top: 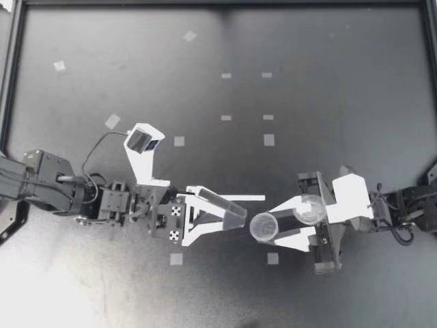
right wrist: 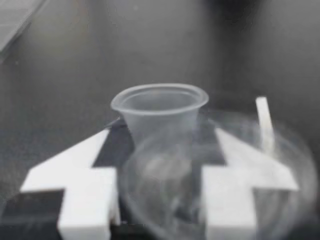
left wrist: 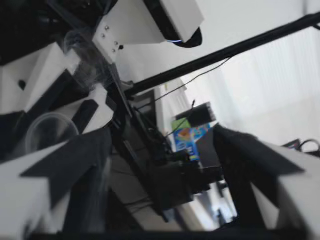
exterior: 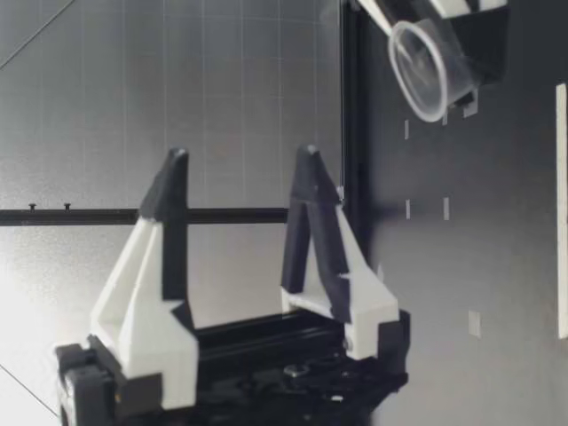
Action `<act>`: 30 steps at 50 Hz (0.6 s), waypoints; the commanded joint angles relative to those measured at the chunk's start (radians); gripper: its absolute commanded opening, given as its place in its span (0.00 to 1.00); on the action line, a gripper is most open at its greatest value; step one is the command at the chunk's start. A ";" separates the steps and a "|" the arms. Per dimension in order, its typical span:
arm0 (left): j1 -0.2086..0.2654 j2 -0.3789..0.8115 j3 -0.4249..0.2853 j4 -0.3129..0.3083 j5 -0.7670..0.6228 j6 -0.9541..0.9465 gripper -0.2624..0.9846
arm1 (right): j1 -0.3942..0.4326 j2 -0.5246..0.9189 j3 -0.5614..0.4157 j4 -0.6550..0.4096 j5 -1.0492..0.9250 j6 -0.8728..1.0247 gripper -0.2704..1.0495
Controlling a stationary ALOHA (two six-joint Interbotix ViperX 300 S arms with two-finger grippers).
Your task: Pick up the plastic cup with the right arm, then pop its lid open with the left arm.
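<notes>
The right gripper (top: 276,225) grasps a clear plastic cup (top: 262,228) at its fingertips, held above the black table (top: 328,82). The left gripper (top: 240,209) is spread wide and empty, just beside the cup and facing it

light: bright | glare: table (top: 41,287) front-left | wrist views: blurred

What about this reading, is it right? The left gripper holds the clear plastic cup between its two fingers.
Not quite: the right gripper holds the clear plastic cup between its two fingers. The top view shows it; the left gripper is open and empty.
</notes>
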 commanded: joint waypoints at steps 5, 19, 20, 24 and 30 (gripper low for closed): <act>0.011 -0.049 0.025 0.003 -0.006 0.256 0.82 | 0.008 -0.107 -0.005 -0.002 -0.005 0.000 0.38; -0.009 -0.115 0.040 0.003 0.006 0.940 0.82 | 0.008 -0.275 0.018 -0.002 -0.009 -0.006 0.38; -0.014 -0.117 0.038 0.002 0.006 0.976 0.82 | 0.008 -0.284 0.018 -0.003 -0.011 -0.009 0.38; -0.023 -0.109 0.037 0.002 0.002 1.104 0.82 | 0.005 -0.298 0.025 -0.003 -0.025 -0.029 0.38; -0.026 -0.094 0.021 0.003 -0.015 1.183 0.82 | 0.005 -0.288 0.025 0.002 -0.040 -0.069 0.38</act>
